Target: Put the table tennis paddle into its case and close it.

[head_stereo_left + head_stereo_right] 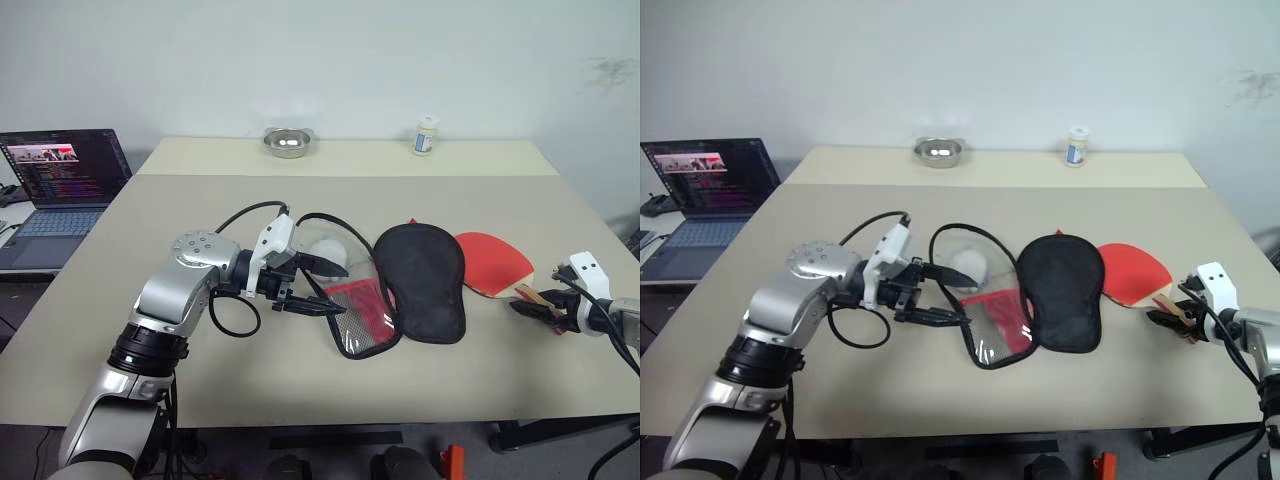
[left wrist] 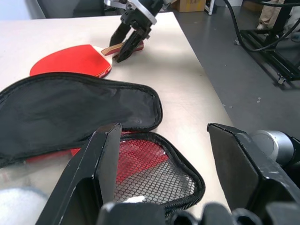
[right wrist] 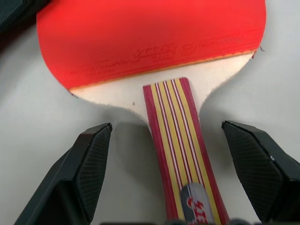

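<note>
The table tennis paddle (image 1: 492, 262) lies flat on the table, red face up, with its striped wooden handle (image 3: 180, 154) pointing toward my right gripper (image 1: 530, 300). That gripper is open, one finger on each side of the handle, not closed on it. The case (image 1: 425, 280) lies unzipped left of the paddle: its black flap is folded over toward the paddle, and the red half with the mesh pocket (image 2: 150, 173) faces up. My left gripper (image 1: 340, 290) stands open at the case's left edge, above the mesh half, holding nothing.
A white round object (image 1: 328, 252) sits under clear plastic at the case's left side. A laptop (image 1: 60, 190) stands off the table's left. A metal bowl (image 1: 288, 142) and a small white bottle (image 1: 427, 135) stand at the far edge. The table's right edge (image 1: 600, 215) is close to the paddle.
</note>
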### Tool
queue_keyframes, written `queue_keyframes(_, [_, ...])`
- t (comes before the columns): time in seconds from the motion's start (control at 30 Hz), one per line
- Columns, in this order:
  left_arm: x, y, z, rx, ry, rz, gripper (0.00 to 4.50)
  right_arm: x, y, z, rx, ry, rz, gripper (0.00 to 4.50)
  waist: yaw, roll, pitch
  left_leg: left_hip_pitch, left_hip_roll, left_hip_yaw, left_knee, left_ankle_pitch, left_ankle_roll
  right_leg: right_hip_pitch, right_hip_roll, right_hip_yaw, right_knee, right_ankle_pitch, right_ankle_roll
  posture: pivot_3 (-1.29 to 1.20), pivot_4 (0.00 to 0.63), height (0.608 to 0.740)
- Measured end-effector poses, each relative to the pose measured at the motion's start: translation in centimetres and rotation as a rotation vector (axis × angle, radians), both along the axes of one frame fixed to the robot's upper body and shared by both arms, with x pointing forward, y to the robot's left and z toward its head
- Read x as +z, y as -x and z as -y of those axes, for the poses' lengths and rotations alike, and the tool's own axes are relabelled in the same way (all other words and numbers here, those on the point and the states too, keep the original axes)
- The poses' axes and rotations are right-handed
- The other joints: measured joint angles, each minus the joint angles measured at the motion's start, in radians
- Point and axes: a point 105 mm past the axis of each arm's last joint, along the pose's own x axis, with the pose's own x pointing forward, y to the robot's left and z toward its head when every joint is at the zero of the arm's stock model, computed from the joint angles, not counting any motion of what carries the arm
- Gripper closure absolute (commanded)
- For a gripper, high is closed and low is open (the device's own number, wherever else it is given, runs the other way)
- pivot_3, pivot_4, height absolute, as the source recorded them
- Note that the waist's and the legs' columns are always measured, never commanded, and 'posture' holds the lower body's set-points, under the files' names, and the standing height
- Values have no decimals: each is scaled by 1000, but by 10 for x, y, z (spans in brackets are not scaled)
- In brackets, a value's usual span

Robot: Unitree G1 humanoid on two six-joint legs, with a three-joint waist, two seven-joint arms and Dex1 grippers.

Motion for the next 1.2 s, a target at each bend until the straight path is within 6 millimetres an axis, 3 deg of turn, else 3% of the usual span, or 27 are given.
queue_keyframes(0.03, [0, 0, 0, 0, 0, 1, 1315, 0, -1, -1, -1, 2, 3, 394, 0, 0, 0, 0, 0, 0, 0, 0, 0, 0, 0, 0, 0, 0, 0, 0, 150, 740])
queue_keyframes(0.13, [0, 0, 0, 1, -2, 2, 1315, -1, -5, -4, -8, 12, 14, 1010, 0, 0, 0, 0, 0, 0, 0, 0, 0, 0, 0, 0, 1, 0, 0, 0, 150, 740])
queue_keyframes(0.3, [-1, 0, 0, 4, -2, 1, 1315, -2, -12, -10, -36, 40, 42, 2719, -4, 0, 0, 1, 1, 1, 0, 0, 0, 0, 0, 1, 2, 0, 0, 0, 150, 740])
queue_keyframes(0.4, [-3, 0, -1, 9, -2, -6, 1315, -1, -14, -14, -49, 44, 55, 3408, -3, 0, 0, 2, 0, 1, 1, 1, -1, 0, 0, 2, 6, 0, 0, 0, 150, 740])
queue_keyframes(0.6, [-6, -1, -7, 37, -7, -18, 1315, 16, -10, -5, -133, 19, 98, 3407, 4, 2, 1, 1, -1, 1, 2, 2, -1, -3, -1, 2, 8, 0, 0, 0, 150, 740])
queue_keyframes(0.73, [-4, -2, -13, 61, -7, -12, 1315, 52, -3, 5, -188, 38, 181, 3407, 4, 3, 2, -3, -1, 2, 1, 2, -1, -7, -1, 2, 10, 0, 0, 0, 150, 740])
queue_keyframes(0.8, [-4, -3, -13, 63, -7, -12, 1315, 74, 1, 1, -191, 50, 232, 3407, 2, 3, 2, -2, 0, 2, 1, 2, -1, -8, -1, 2, 10, 0, 0, 0, 150, 740])
queue_keyframes(0.93, [-5, -4, -14, 67, -6, -15, 1315, 95, 6, -35, -159, 17, 292, 3407, 0, 3, 2, -1, 2, 0, 0, 3, -3, -8, -1, 2, 12, 0, 0, 0, 150, 740])
queue_keyframes(1.1, [-6, -10, -18, 89, -10, -8, 1315, 70, 12, -124, -115, -213, 253, 3408, 1, 3, 2, -2, 3, -2, 0, 6, -7, -9, -1, 0, 15, 0, 0, 0, 150, 740])
queue_keyframes(1.2, [-5, -10, -17, 84, -10, 9, 1315, 64, 18, -160, -144, -308, 227, 3408, 3, 3, 2, -3, 1, -2, -1, 6, -7, -10, -1, 0, 14, 0, 0, 0, 150, 740])
